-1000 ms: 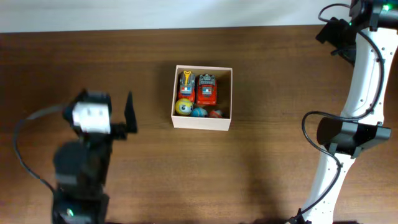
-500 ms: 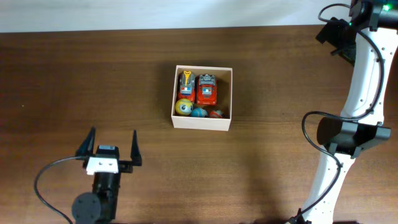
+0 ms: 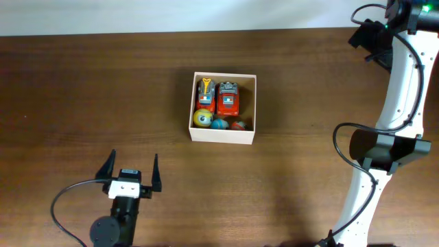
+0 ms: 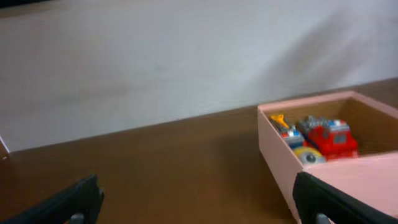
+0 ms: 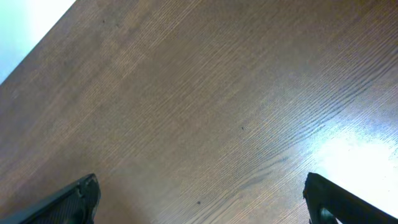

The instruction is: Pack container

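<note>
The container [image 3: 222,136] is a square cream-white box at the table's middle. It holds two red-orange toy cars [image 3: 227,98] and small balls, one yellow [image 3: 202,118]. In the left wrist view the container [image 4: 278,153] shows at the right with the cars [image 4: 327,135] inside. My left gripper [image 3: 132,167] is open and empty, near the front edge, well left of and in front of the container; its fingers show in the left wrist view [image 4: 198,199]. My right gripper [image 5: 200,198] is open and empty over bare wood; in the overhead view it sits at the far right corner [image 3: 368,38].
The brown wooden table [image 3: 309,103] spans the view, with a white wall [image 4: 155,56] behind it. The right arm's white links [image 3: 401,82] run along the right edge. A black cable [image 3: 65,206] loops by the left arm.
My left arm has pulled back from the table's left middle toward the front edge and shifted slightly right, with the gripper open. The container and the right arm have not moved.
</note>
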